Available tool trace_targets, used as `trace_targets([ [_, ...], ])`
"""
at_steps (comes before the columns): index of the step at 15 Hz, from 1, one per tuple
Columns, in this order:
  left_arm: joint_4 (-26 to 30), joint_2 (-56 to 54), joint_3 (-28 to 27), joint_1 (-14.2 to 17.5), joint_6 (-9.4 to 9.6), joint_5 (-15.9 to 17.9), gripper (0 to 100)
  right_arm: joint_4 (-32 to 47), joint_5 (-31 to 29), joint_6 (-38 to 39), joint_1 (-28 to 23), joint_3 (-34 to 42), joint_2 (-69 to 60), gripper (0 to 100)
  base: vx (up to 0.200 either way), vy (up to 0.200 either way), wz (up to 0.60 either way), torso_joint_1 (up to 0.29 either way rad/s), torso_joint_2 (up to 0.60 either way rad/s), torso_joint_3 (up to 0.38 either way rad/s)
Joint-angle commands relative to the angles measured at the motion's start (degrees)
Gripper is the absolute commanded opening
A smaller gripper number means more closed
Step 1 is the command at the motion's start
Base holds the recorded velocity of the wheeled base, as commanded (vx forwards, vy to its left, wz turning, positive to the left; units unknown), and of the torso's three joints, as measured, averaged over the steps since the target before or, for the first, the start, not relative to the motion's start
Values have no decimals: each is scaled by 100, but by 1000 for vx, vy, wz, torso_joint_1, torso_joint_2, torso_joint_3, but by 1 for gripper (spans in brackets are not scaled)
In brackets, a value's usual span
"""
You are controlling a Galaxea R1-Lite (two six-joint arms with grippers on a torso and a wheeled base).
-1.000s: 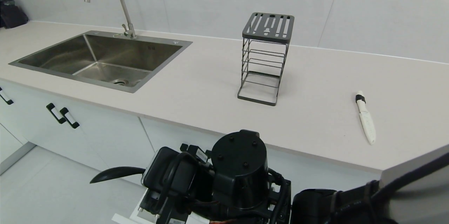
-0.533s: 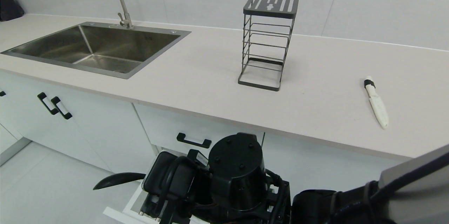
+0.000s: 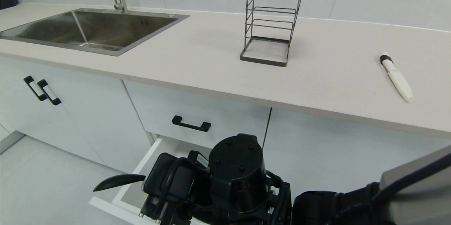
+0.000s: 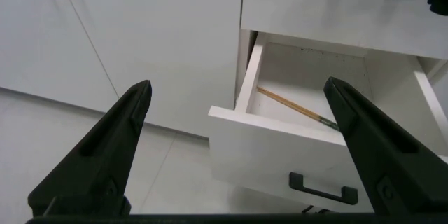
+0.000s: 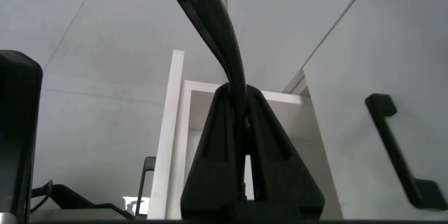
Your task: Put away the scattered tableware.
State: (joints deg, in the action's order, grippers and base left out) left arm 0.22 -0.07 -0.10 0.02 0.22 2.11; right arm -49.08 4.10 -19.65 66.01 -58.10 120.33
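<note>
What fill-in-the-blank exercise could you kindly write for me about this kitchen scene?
1. The right gripper is shut on a black ____.
2. The white knife lies on the ____, to the right of the wire rack.
3. The lower drawer stands ____.
4. Inside that drawer lie thin wooden ____.
Missing words: spoon; countertop; open; chopsticks.

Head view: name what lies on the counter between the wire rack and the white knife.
Bare counter in the head view, from wire rack to white knife.
</note>
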Motion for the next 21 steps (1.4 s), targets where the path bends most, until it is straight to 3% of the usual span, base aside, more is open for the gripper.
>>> trace_targets([
  [1,4,7,1,6,-4,0,100,4,12,5,17,9,16,0,0,0,0,-144,461,305],
  [6,-4,7,1,-2,4,0,100,83,3,-4,17,0,16,0,0,0,0,-108,365,255],
  [21,4,7,1,6,-4,0,100,645,83,5,-212,71,-256,0,0,0,0,-3,11,6],
])
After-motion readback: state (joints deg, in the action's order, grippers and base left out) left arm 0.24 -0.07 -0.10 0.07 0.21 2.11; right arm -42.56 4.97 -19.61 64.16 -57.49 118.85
